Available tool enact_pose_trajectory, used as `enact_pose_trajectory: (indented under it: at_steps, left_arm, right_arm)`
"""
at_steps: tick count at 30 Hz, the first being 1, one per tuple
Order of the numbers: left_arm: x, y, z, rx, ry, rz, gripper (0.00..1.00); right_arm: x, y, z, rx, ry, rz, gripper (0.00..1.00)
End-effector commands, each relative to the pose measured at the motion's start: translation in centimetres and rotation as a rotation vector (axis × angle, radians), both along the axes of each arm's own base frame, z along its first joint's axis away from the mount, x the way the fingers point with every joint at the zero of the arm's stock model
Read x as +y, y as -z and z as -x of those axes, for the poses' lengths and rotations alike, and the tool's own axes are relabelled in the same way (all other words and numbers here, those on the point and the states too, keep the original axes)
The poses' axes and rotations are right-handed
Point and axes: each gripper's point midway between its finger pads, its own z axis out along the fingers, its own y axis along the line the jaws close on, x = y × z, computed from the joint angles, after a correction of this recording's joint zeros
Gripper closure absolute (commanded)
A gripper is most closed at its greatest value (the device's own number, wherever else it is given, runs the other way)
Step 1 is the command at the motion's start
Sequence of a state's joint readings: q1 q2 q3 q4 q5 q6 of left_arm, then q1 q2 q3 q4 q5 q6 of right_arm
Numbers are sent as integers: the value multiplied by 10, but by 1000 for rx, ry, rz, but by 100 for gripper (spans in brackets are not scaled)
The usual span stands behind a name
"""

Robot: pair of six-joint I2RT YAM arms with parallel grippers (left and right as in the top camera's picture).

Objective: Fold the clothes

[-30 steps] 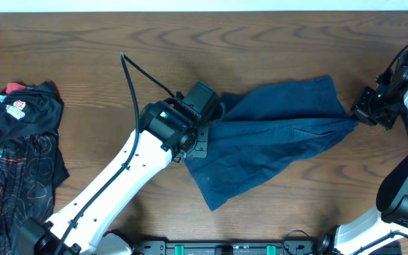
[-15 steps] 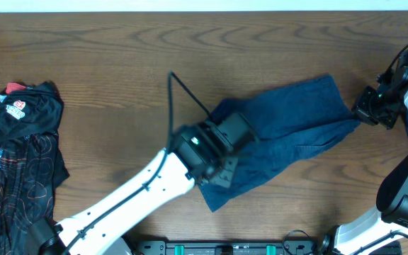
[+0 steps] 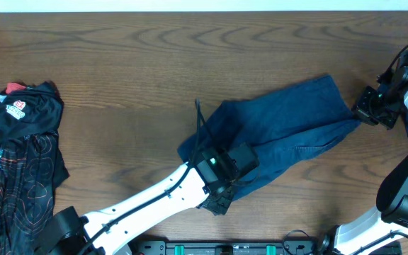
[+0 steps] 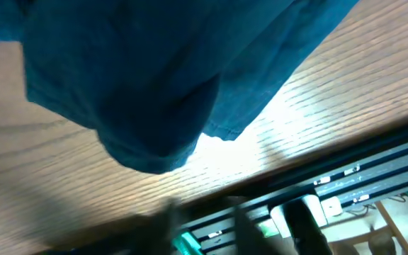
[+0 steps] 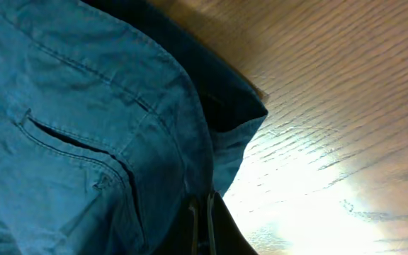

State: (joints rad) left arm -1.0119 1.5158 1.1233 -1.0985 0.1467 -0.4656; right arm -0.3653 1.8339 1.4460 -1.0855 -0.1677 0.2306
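Lying where: a limp, mid-to-dark blue denim-like garment sprawls over the right half of the brown wooden table. It slants from the right edge down toward the middle of the front edge.
Feel: going by its creases and sag, I'd call it soft and fairly light, with no stiffness of its own. It is not fragile, and it is unlikely to slide much on the wood.
Where to hold: the stitched band and the corners look like the firmest places. The slit pocket suggests the right end is the waist. Pinching mid-panel would probably only raise a peak.
Right gripper: the right gripper sits by the right edge, clamped on the garment's corner, and the cloth is drawn to a point there. Its wrist view shows dark fingers pressed together beside the band.
Left gripper: the left gripper is over the end nearest the front edge. Its fingers are blurred and blue cloth hangs before its camera, so I cannot tell whether it grips.
Off to the side: a rumpled black garment with a thin red pattern and a white-red logo lies at the left edge, well apart.
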Motion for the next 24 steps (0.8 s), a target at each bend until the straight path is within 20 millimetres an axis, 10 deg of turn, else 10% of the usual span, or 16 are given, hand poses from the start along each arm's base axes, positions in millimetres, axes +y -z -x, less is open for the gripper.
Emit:
enact_pose_trajectory:
  at_steps: [1,4,5,7,9,13,14,15,18,24]
  left_arm:
    - [-3,3,5,23,17,18,94]
    - [-5,3,2,6,17,24,86]
    - [-5,3,-1,-8,17,20,58]
    - [-2,4,-6,-39,16,1,57]
    - [1,4,-10,-59,13,-11,28]
    - [2,4,-18,-77,-11,-10,27]
    - [3,4,-22,-87,-19,-9,24]
    - [4,4,-26,-98,-27,-10,24]
    - [9,4,-39,-129,-61,-18,39]
    - [32,1,-84,-246,-184,-52,24]
  right_arm:
    - [-14,-4,3,-6,27,39,99]
    - [-18,-4,4,-6,46,40,99]
    - [-20,-4,4,-8,56,40,99]
    - [-23,-5,5,-12,65,34,99]
    - [-27,-5,7,-9,78,33,99]
    - [-36,-4,12,-3,112,29,99]
    - [-36,-4,13,-1,117,25,69]
    - [-36,-5,13,-1,117,21,10]
    - [-36,-5,12,-5,117,23,1]
    - [-37,-12,-3,-82,108,-11,1]
